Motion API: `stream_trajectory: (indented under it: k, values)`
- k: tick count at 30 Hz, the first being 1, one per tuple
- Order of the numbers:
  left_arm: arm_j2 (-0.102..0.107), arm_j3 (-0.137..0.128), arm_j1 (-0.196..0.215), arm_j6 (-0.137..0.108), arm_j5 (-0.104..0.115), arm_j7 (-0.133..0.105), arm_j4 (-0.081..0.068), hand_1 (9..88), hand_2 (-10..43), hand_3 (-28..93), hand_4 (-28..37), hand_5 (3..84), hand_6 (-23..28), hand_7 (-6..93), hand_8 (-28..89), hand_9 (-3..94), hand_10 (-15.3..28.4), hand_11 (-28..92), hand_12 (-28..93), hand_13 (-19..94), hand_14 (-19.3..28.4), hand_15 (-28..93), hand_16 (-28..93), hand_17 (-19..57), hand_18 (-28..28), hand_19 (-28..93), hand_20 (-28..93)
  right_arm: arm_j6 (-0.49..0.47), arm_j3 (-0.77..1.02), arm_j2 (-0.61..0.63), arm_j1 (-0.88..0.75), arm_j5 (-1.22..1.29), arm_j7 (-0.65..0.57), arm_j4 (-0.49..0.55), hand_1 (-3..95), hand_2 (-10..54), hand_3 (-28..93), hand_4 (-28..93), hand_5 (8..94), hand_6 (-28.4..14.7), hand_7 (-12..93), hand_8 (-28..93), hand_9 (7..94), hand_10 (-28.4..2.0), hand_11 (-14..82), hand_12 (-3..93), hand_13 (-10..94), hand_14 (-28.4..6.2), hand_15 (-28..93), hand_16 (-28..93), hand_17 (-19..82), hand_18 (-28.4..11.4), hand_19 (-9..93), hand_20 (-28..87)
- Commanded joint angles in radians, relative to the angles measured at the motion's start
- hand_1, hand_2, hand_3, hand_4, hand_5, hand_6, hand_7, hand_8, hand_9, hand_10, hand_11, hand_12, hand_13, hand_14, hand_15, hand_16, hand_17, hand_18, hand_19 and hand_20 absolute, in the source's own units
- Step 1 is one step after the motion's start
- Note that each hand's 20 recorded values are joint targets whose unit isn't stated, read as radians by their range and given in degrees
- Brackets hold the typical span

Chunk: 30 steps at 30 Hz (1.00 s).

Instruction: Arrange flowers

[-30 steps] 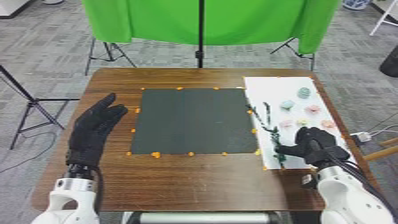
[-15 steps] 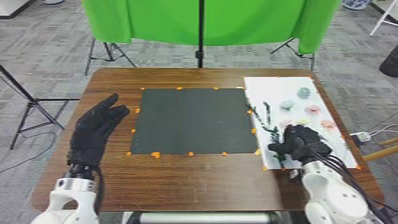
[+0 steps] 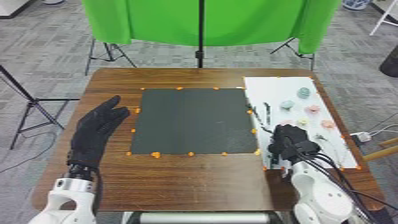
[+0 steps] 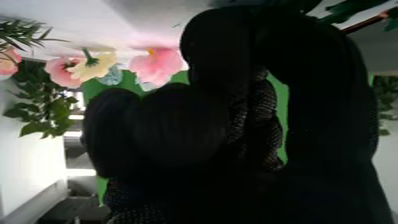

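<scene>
Left arm [image 3: 74, 186]: white rounded shell, dark oval cutout at the near end, dark narrow wrist joint, thin black cable alongside. Left hand [image 3: 91, 131]: long black fabric glove. Right arm [image 3: 313, 186]: white, curved shell, several loose black cables [image 3: 341, 175]. Right hand [image 3: 289, 140]: black glove, textured mesh weave [image 4: 265, 117] in places.

Mat [image 3: 194, 121] on table [image 3: 204, 182]. Sheet [image 3: 271, 85] at mat's 3 o'clock, near table's right edge. On sheet: flower head [image 3: 304, 93] at 12 o'clock, second head [image 3: 287, 104] at 11, third head [image 3: 312, 108] at 1, fourth head [image 3: 328, 124] at 3; fifth head [image 3: 302, 121] near centre, sixth head [image 3: 286, 122] just at its 9 o'clock. Stems [image 3: 267, 112] toward sheet's 10 o'clock; sprig [image 3: 321, 138] toward 5. Tape bits [image 3: 155, 155] around mat's edges. Drape [image 3: 160, 22] beyond table, at 12 o'clock.
</scene>
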State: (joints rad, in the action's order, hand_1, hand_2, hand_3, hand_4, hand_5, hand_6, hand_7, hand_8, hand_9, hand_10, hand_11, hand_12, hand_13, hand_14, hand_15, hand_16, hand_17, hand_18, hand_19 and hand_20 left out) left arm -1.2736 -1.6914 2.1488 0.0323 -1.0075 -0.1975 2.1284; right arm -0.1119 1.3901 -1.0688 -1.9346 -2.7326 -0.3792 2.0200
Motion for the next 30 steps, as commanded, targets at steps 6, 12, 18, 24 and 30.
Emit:
stream_trajectory:
  k: [6,12,18,24,30]
  values:
    - [0.011,-0.007,0.018,-0.026,0.02,-0.023,0.006,24.8,-7.5,62,-20.9,47.0,3.4,9.4,-5,45.7,14.0,17,16,34,17.8,15,6,4.3,16.1,11,22,0.123,0.043,0.031,-0.037,0.043,-0.004,0.031,82.1,-9.5,-28,72,77.7,1.1,38,26,89.3,-9.2,41.9,35.3,94,0.7,64,30,69,-10.4,90,38]
    - [0.076,0.018,-0.012,-0.082,0.055,-0.072,-0.039,25.0,-7.8,63,-21.0,47.3,3.7,9.6,-5,46.5,14.1,18,16,35,17.8,16,7,4.7,16.4,12,22,0.154,0.034,0.057,0.026,0.103,0.0,0.101,80.6,-9.5,-26,74,76.7,0.9,40,25,88.5,-9.5,45.7,33.0,94,0.8,66,30,69,-10.6,91,37]
    - [0.149,0.042,-0.061,-0.144,0.137,-0.109,-0.142,23.1,-6.6,64,-21.9,47.8,3.6,10.2,-5,47.2,13.8,19,15,36,17.5,15,6,6.7,15.1,9,22,0.139,-0.106,0.014,0.189,0.186,0.009,0.096,79.9,-9.2,-24,73,76.3,1.0,41,26,88.2,-9.6,46.7,32.6,94,0.9,66,31,69,-10.6,92,37]
    - [0.196,0.086,-0.14,-0.176,0.18,-0.119,-0.252,21.2,-5.8,66,-24.2,47.9,3.5,9.9,-5,46.8,13.5,17,15,36,16.3,12,5,8.6,13.4,4,21,0.092,-0.271,-0.105,0.379,0.239,0.038,-0.007,51.6,-9.5,59,10,76.0,0.8,42,25,88.1,-9.8,47.6,31.1,94,0.9,66,31,69,-10.5,91,39]
    - [0.214,0.117,-0.188,-0.162,0.18,-0.115,-0.284,20.7,-5.5,67,-25.5,47.8,3.5,9.8,-5,46.5,13.5,17,14,36,15.7,11,5,9.1,12.8,3,21,0.07,-0.351,-0.185,0.436,0.228,0.066,-0.066,52.9,-9.5,56,12,75.4,0.5,43,25,87.5,-10.2,49.2,28.9,94,0.8,66,31,69,-10.5,92,38]
